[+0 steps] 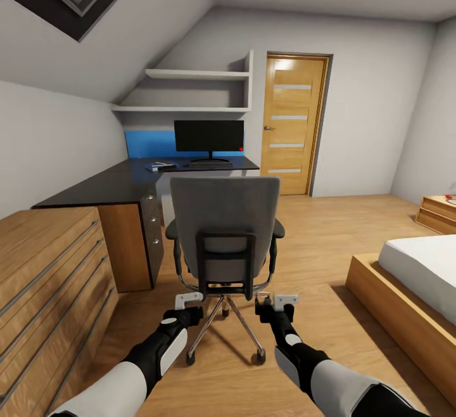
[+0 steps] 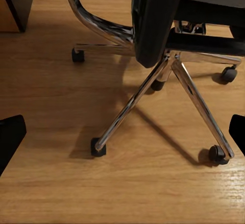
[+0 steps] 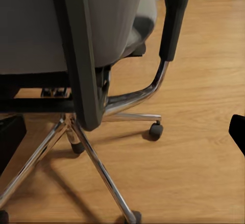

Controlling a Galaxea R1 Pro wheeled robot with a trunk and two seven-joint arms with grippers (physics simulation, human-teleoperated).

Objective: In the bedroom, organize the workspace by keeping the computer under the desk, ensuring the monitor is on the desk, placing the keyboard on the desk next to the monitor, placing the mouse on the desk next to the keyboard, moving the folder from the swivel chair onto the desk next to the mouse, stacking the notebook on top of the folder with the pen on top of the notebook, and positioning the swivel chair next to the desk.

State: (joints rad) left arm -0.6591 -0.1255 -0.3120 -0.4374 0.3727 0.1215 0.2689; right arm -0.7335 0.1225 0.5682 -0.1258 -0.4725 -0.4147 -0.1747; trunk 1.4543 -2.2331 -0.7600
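Observation:
The grey swivel chair (image 1: 225, 227) stands with its back to me, a little way out from the black L-shaped desk (image 1: 107, 186). On the desk stands the monitor (image 1: 209, 136), with a flat dark keyboard (image 1: 208, 165) in front of its stand. Left of that lies the blue folder (image 1: 159, 166) with something small on top. Mouse, pen and computer are too small or hidden to make out. My left gripper (image 1: 189, 300) and right gripper (image 1: 277, 300) hang open just behind the chair's chrome base (image 2: 153, 86) (image 3: 97, 168), low over the floor, holding nothing.
A wooden chest (image 1: 50, 277) with bar handles runs along the left. A bed (image 1: 411, 277) on a wooden frame is at the right, with a low nightstand (image 1: 440, 211) beyond it. The wooden door (image 1: 294, 122) is right of the desk, and wall shelves (image 1: 196, 75) hang above it.

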